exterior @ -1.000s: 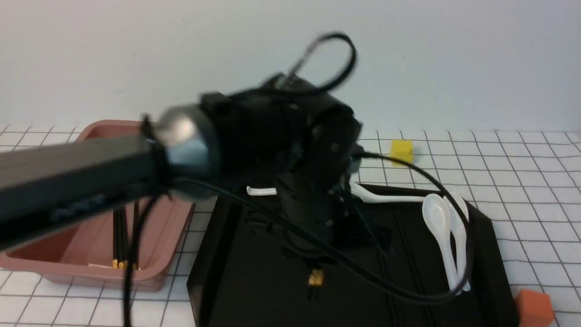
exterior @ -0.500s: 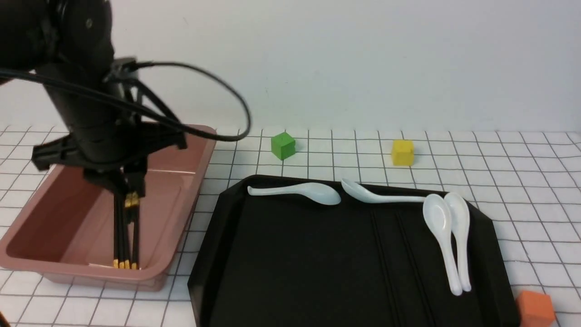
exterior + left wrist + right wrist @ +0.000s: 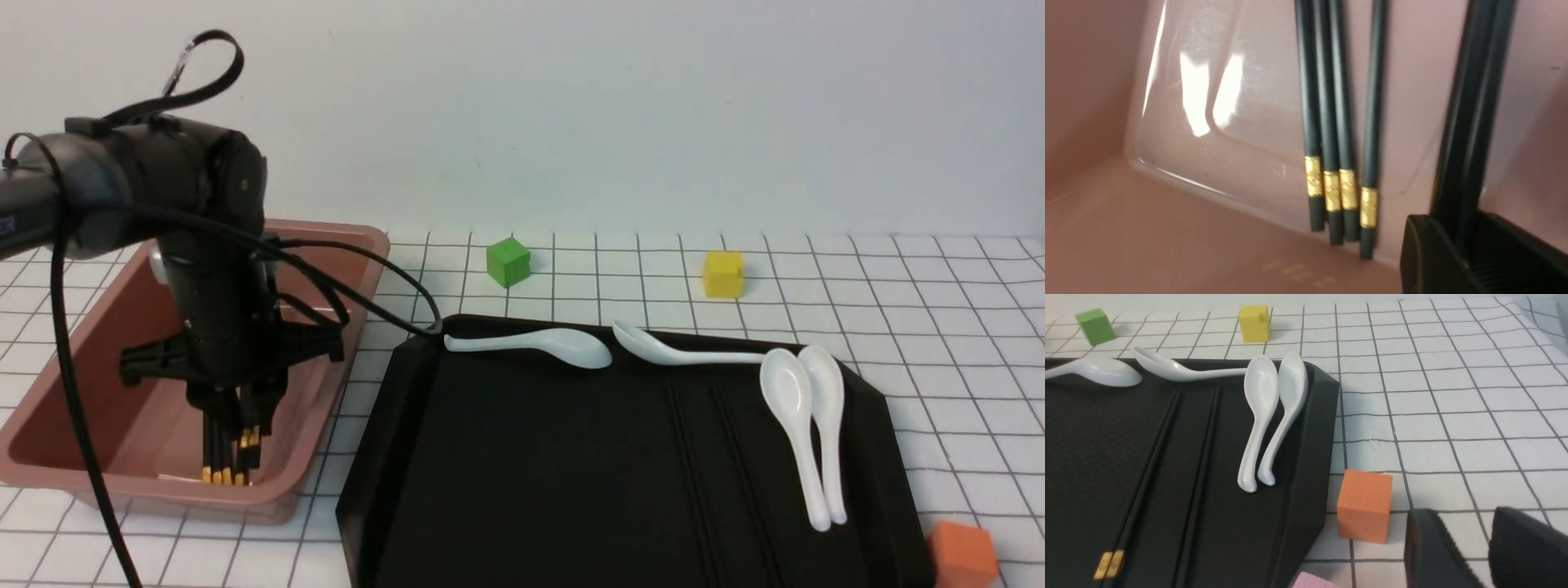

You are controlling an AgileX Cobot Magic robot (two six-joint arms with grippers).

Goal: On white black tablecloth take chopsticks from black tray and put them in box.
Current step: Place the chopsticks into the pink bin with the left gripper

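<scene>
Left end effector (image 3: 237, 412) sank into box (image 3: 351, 233), seemingly releasing two chopsticks (image 3: 1468, 122); four lie inside.

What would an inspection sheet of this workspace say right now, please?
Surface: tablecloth, white with black grid.
Job's things: four chopsticks lie in the box; spare chopsticks lie on the tray.
Clutter: four spoons on the tray; green cube, yellow cube, orange cube on the cloth.
Claws: left claw in the box, loosening on a held pair; right claw open, empty.
Cables: left arm's cable reaches the tray's far corner.
Surroundings: plain wall.
</scene>
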